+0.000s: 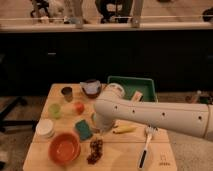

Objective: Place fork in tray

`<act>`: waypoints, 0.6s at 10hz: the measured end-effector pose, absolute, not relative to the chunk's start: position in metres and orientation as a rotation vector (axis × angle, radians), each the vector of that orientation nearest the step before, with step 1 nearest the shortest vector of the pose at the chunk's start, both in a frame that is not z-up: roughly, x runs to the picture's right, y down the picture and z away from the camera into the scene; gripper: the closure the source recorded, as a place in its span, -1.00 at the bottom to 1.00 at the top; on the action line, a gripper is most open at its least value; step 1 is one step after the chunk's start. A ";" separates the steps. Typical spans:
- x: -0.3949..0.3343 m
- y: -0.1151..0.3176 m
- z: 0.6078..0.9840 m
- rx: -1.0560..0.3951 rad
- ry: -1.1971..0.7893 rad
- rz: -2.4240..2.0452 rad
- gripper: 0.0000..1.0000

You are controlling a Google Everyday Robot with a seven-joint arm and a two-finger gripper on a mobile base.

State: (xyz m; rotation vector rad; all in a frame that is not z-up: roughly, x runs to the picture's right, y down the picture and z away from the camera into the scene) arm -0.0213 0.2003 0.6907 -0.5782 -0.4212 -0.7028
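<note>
Gripper (102,130) is hanging at the end of the white arm (150,114), pointing down over the middle of the bench (125,161). Its fingers are closed, though the wrist is covering them, so I cannot tell whether anything is sitting between them. The arm is reaching in from 3 o'clock and bending at an elbow above the bench centre.

The fork is hiding from this view: I cannot make it out on the bench, in the tray or at the gripper.

The tray (145,80) is sitting at 1 o'clock, by the far edge, with the elbow overlapping its near left corner. A small tan thing (137,96) is lying inside it (what it is I cannot say).

Taking the gripper as the dial's centre:
- A banana (124,129) is lying near it at 3 o'clock.
- A green sponge (83,129) is lying just beside it at 9 o'clock.
- Dark grapes (95,150) are resting at 6 o'clock.
- An orange bowl (64,148) is standing at 8 o'clock.
- A brush (145,147) is lying at 4 o'clock, with its white head farther away and its black handle running toward the near edge.

A white tub (45,128) is sitting at the bench's 9 o'clock edge. A green cup (55,110), a red fruit (79,107), a dark cup (67,92) and a grey bowl (90,88) are standing apart from one another between 10 and 12 o'clock.
</note>
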 end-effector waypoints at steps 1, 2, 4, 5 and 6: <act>-0.021 0.201 0.691 -0.580 -0.420 -0.700 1.00; -0.018 0.199 0.694 -0.581 -0.414 -0.691 1.00; -0.018 0.186 0.703 -0.578 -0.402 -0.680 1.00; -0.018 0.175 0.710 -0.573 -0.391 -0.673 1.00; -0.016 0.170 0.712 -0.569 -0.383 -0.668 1.00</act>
